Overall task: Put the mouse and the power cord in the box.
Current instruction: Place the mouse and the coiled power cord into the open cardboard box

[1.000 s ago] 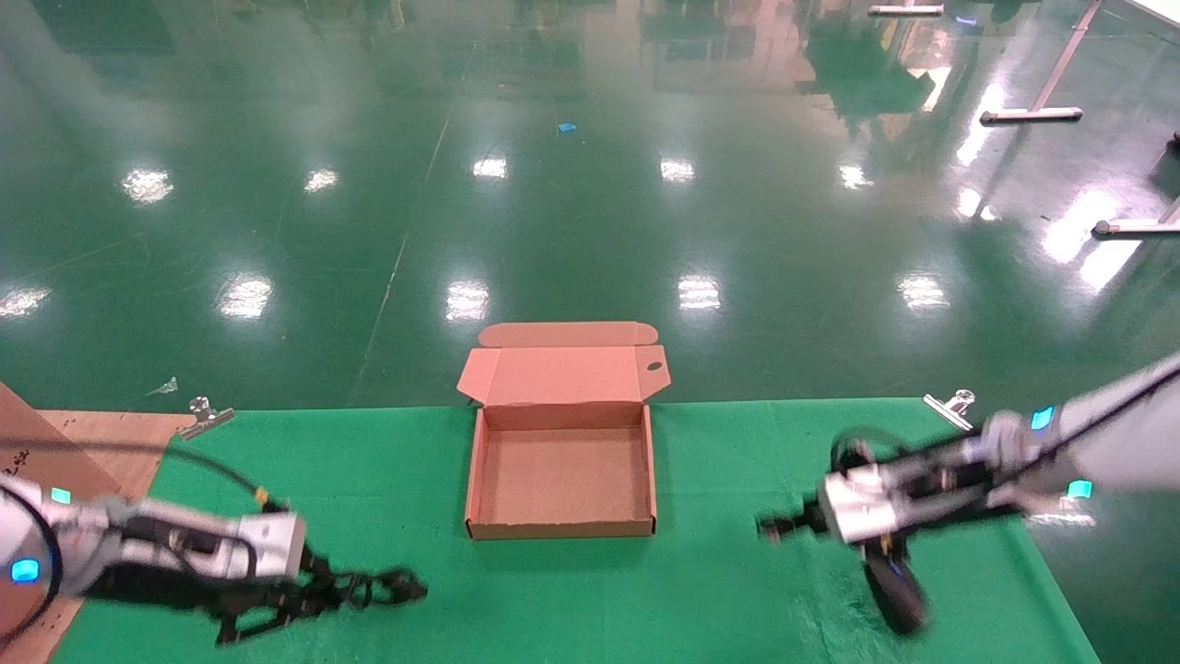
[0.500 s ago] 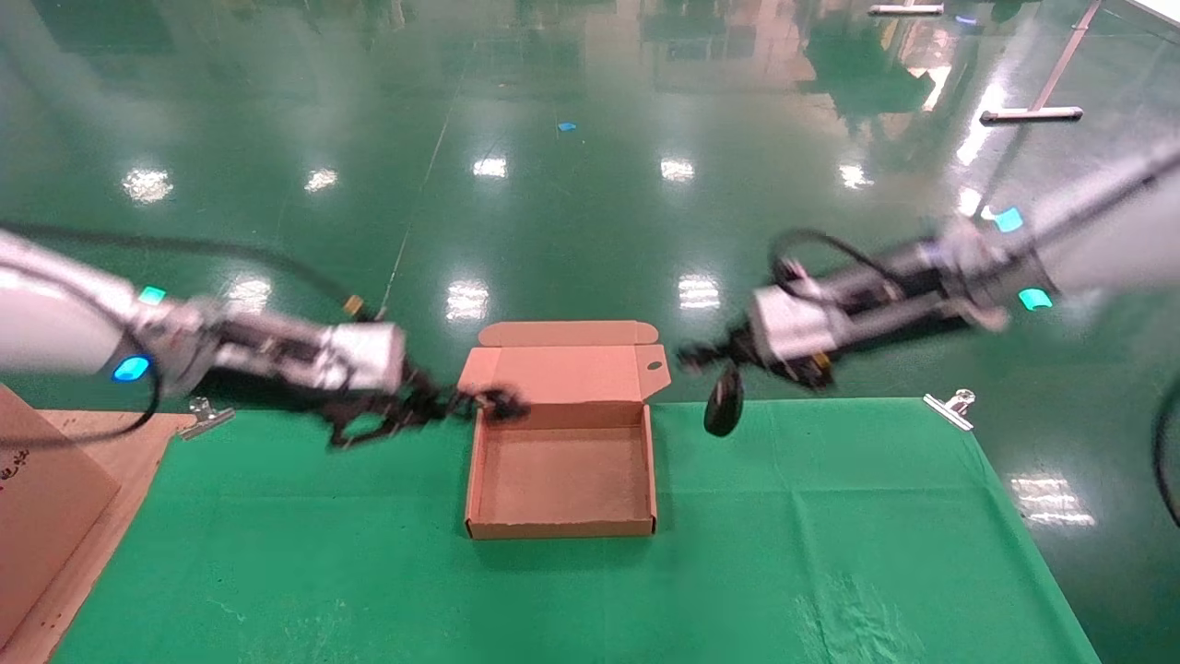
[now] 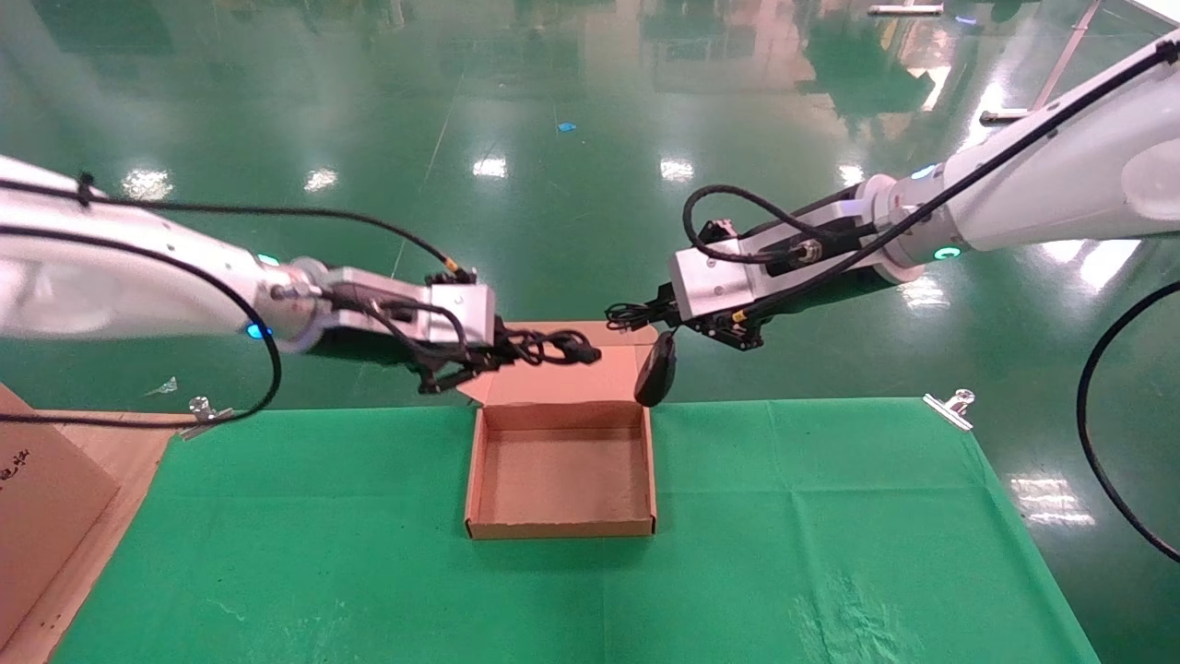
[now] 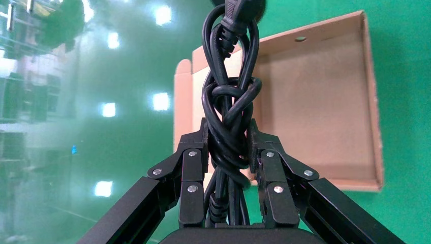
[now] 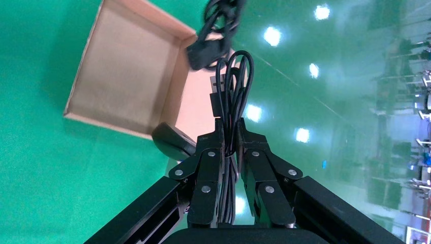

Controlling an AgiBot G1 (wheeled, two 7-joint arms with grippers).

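Observation:
The brown cardboard box (image 3: 560, 480) lies open and empty mid-table, its lid (image 3: 562, 376) folded back. My left gripper (image 3: 502, 355) hovers over the box's far left corner, shut on the coiled black power cord (image 3: 551, 348), whose loops stick out over the lid. In the left wrist view the power cord (image 4: 229, 101) is pinched between the fingers (image 4: 193, 168) above the box (image 4: 315, 101). My right gripper (image 3: 645, 318) is shut on the mouse's thin cable (image 5: 231, 81). The black mouse (image 3: 655, 369) dangles beside the box's far right corner.
Green cloth (image 3: 277, 553) covers the table. Metal clips (image 3: 205, 412) (image 3: 954, 406) hold its far corners. A cardboard sheet (image 3: 37, 498) lies at the left edge. Glossy green floor (image 3: 572, 203) lies beyond the table.
Both arms rose from near the table's front and swung inward to the box's far edge, the left carrying the power cord and the right the dangling mouse.

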